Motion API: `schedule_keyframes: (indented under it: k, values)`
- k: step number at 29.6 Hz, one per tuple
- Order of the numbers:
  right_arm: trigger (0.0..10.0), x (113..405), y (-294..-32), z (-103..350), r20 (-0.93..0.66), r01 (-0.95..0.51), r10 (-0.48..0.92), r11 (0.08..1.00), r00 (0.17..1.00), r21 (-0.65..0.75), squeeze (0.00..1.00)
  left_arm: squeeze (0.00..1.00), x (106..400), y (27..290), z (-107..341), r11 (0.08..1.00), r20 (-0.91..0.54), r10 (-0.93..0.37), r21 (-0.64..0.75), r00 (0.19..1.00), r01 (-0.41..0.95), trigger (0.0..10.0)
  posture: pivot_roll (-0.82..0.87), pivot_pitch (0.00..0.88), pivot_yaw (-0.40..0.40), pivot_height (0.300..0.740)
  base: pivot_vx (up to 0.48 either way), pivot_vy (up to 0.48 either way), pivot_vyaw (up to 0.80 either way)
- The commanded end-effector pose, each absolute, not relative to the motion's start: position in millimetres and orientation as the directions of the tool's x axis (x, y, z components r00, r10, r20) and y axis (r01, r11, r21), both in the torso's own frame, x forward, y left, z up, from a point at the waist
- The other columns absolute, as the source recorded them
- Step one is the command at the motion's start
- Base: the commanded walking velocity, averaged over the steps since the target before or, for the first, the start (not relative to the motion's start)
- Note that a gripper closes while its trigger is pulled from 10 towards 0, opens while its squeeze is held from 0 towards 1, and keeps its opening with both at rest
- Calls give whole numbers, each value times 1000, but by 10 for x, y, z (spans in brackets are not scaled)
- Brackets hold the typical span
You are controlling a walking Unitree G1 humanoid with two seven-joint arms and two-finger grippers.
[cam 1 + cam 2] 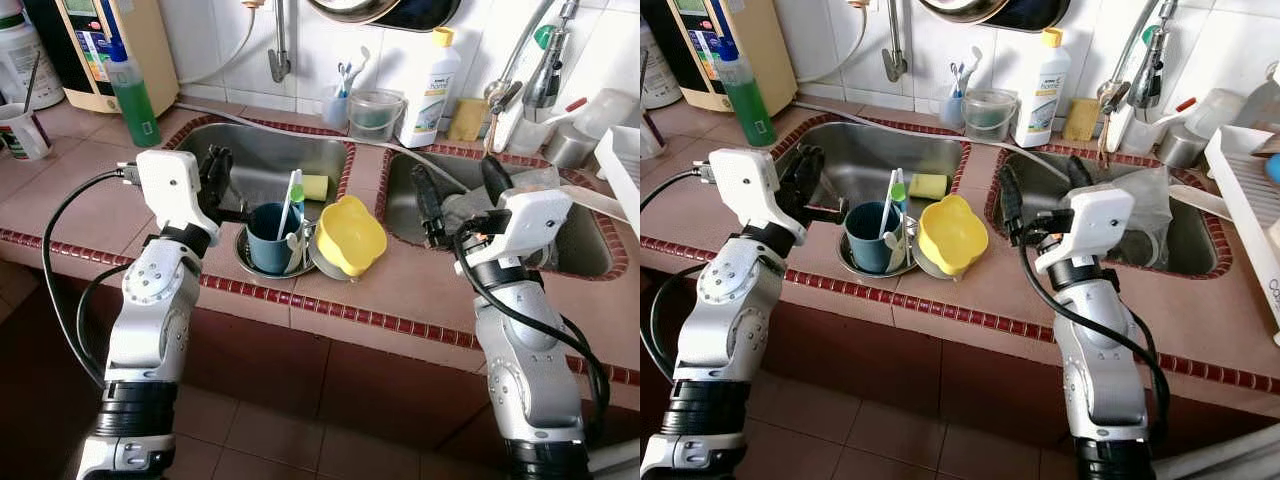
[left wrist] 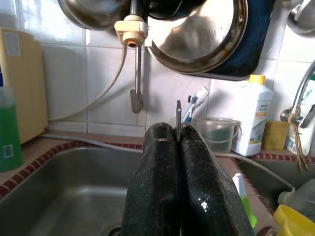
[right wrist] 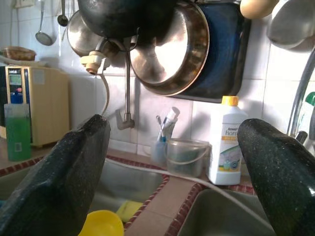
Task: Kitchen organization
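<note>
I am working the double sink [image 1: 262, 152]. The left gripper [image 2: 178, 147] is hovering over the left basin with its fingers pressed together on a thin flat metal piece, probably a utensil handle; I cannot identify which. The right gripper [image 1: 456, 195] is standing spread wide and empty over the right basin [image 1: 575, 245].

The dishes are sitting on the tiled counter edge [image 1: 380, 290] in front of the left basin: a blue cup [image 1: 268, 238] holding a green-and-white toothbrush [image 1: 292, 200] inside a steel bowl [image 1: 252, 262], with a yellow bowl [image 1: 350, 235] tilted just beside it.

Judgement: the step in hand is carrying the pinched piece to its place. I am keeping the grip firm, since the metal is thin and the pads look wet, so it could slip. I would travel slowly, clear of the toothbrush, before releasing.
</note>
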State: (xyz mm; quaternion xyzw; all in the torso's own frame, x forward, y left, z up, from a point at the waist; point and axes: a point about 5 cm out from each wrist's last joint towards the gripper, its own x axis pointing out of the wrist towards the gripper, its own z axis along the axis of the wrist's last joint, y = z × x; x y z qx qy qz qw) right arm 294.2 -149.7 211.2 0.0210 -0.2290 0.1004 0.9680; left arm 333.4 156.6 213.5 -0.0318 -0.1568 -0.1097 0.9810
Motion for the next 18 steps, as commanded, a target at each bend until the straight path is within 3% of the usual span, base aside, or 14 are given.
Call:
schedule_keyframes:
  k: [1,4,18]
  values:
    - [10000,2962,-1548,2134,457,-165,138,986,878,20,0,0,3363,1566,2177,972,322,-218,-15,922,235,10000,-64,31,11,740,0,0,0]
    - [10000,2970,-1579,2132,457,-137,107,990,883,33,0,0,3372,1570,2170,972,317,-218,-14,923,234,10000,-68,28,14,740,0,0,0]
    - [10000,2995,-1577,2172,472,-148,115,988,874,33,0,0,3393,1581,2200,972,327,-215,-16,920,233,10000,-64,28,8,740,279,0,0]
